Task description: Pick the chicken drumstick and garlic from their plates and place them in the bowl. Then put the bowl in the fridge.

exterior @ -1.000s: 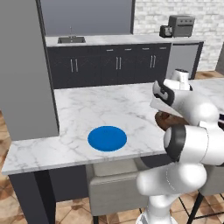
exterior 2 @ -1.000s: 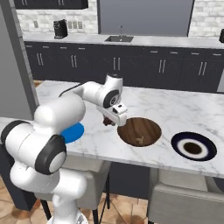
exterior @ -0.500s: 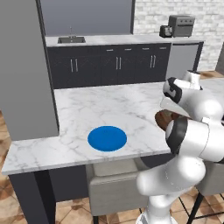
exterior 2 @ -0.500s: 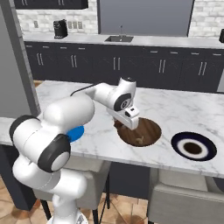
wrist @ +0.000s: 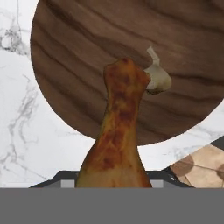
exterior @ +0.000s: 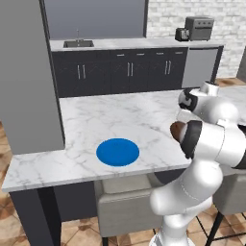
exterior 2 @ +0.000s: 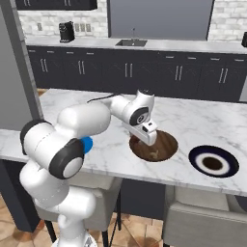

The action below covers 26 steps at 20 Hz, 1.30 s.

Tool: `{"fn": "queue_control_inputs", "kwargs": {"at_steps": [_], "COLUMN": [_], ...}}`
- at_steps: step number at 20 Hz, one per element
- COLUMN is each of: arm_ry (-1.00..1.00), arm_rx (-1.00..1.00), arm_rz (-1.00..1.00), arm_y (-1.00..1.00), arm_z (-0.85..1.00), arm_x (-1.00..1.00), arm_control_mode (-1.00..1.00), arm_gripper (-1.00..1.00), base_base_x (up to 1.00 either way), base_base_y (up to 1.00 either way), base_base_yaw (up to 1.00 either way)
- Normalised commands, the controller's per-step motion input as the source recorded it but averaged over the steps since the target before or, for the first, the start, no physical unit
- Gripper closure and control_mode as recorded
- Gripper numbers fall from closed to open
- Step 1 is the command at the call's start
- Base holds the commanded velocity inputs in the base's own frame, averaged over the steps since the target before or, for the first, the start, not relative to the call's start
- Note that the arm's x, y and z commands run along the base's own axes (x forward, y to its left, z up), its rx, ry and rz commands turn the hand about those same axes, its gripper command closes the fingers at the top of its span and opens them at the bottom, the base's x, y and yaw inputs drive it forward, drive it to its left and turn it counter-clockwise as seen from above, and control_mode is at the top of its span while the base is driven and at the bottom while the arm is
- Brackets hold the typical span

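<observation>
Tabletop (exterior 2: 202, 123): white marble, carrying all items. Bowl (exterior 2: 161, 144): dark wood, directly beneath the end effector (exterior 2: 145, 136). Blue plate (exterior: 117, 152) and navy plate (exterior 2: 213, 161): both bare, flanking the bowl. Chicken drumstick (wrist: 117, 135): clamped in the end effector, long axis roughly level over the bowl. Garlic (wrist: 156, 76): lay inside the bowl, just beside the drumstick's tip.

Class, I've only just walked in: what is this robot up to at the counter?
The robot's pincer holds the chicken drumstick over the wooden bowl on the marble counter. The garlic already lies in the bowl. The blue plate and the dark plate are both bare; the drumstick is not yet released.
</observation>
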Motion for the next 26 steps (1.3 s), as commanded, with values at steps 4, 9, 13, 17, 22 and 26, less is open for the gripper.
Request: {"fn": "queue_control_inputs", "kwargs": {"at_steps": [4, 9, 13, 17, 22, 26], "arm_ry": [0.0, 0.0, 0.0, 0.0, 0.0, 0.0], "arm_rx": [0.0, -0.01, -0.06, -0.06, -0.01, 0.01], "arm_rz": [0.0, 0.0, 0.0, 0.0, 0.0, 0.0], "arm_y": [-0.03, -0.01, -0.03, -0.09, -0.15, -0.09], "arm_z": [-0.24, -0.22, -0.16, -0.16, -0.2, -0.15], "arm_x": [0.15, 0.17, 0.26, 0.08, 0.0, 0.0], "arm_control_mode": [-1.0, -1.0, -1.0, -1.0, -1.0, -1.0], "arm_gripper": [1.0, 1.0, 1.0, 1.0, 1.0, 1.0], "base_base_x": [0.0, 0.0, 0.0, 0.0, 0.0, 0.0], "base_base_y": [0.0, 0.0, 0.0, 0.0, 0.0, 0.0], "base_base_yaw": [0.0, 0.0, 0.0, 0.0, 0.0, 0.0]}}
